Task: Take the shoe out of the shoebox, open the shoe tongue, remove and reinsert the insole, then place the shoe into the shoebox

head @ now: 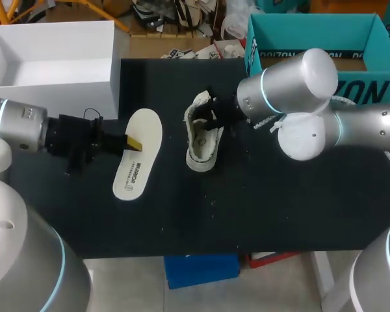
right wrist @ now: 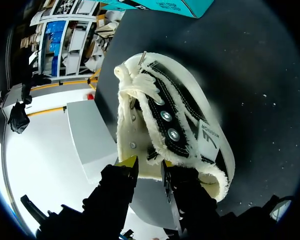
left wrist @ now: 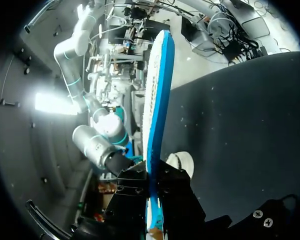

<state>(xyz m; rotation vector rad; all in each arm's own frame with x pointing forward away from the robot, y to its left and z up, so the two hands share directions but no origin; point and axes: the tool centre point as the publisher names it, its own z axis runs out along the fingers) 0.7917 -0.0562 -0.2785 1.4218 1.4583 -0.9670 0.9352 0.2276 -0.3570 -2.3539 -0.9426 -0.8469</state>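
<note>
Checked the left gripper (head: 131, 143), left of centre in the head view: found it clamped narrowly on the long edge of the white insole (head: 138, 154), with one yellow tip showing on top. Confirmed in the left wrist view: insole (left wrist: 157, 100) seen edge-on between the black fingers (left wrist: 132, 187), blue underside turned toward the table (left wrist: 240, 125). Found the insole held up clear of the table.

Located the shoe (head: 203, 133) at frame centre on the black table, just right of the insole and apart from it. Found the right gripper (head: 211, 117) at the shoe's upper end, its arm entering from the right of the frame. Verified in the right wrist view: yellow-tipped fingers (right wrist: 127, 164) closing on the fleecy edge of the shoe's (right wrist: 180, 120) opening from two sides, with a small gap between them.

Noted the teal shoebox (head: 312, 39) at upper right, open, and a white box (head: 52, 58) at upper left.
</note>
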